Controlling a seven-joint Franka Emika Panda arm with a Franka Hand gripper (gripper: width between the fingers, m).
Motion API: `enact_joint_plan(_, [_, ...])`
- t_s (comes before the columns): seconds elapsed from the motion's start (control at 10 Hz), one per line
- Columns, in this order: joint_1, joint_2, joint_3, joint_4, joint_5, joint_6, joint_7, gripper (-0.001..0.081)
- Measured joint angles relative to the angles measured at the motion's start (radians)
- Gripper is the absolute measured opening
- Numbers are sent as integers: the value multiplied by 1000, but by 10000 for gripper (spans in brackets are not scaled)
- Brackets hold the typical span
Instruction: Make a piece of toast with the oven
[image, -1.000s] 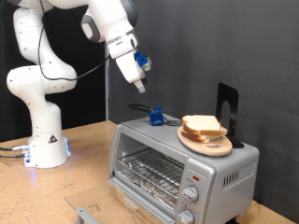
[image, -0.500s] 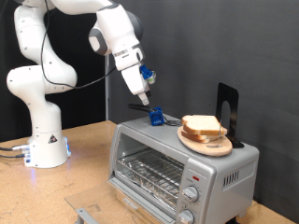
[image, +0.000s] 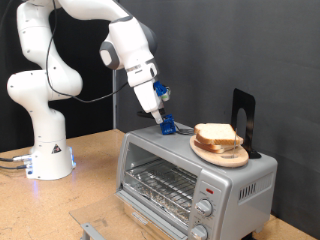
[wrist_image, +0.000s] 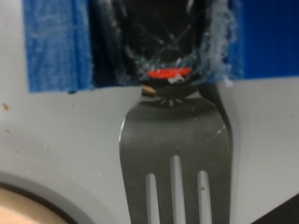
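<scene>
The silver oven (image: 240, 182) stands at the exterior view's lower right, its glass door down and a wire rack showing behind it. On its top, a round wooden board (image: 224, 156) carries the piece of toast (image: 215, 133), pale and stacked on a like slice. Left of the board lies a fork with a blue block (image: 168, 127) on its handle. My gripper (image: 161, 116) hangs just above that block, angled down at it. The wrist view shows the fork (wrist_image: 173, 140) close up, tines on the grey oven top (wrist_image: 56, 131), blue block (wrist_image: 56, 47) around the black handle.
A black upright stand (image: 243, 113) sits on the oven's top behind the board. The arm's white base (image: 45, 150) stands on the wooden table at the exterior view's left. A pale curved edge of the board (wrist_image: 23, 207) shows in the wrist view's corner.
Over the last second my gripper has come down and towards the exterior view's right, from well above the oven to just over the fork's blue block. Bread, board and oven have not moved.
</scene>
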Motion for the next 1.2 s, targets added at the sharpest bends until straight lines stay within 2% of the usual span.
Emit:
enact_joint_plan(0.6, [32,44,7,8,40,30,-9,810])
enact_joint_plan(1.2, [34,79,29,9,42,60,0,810])
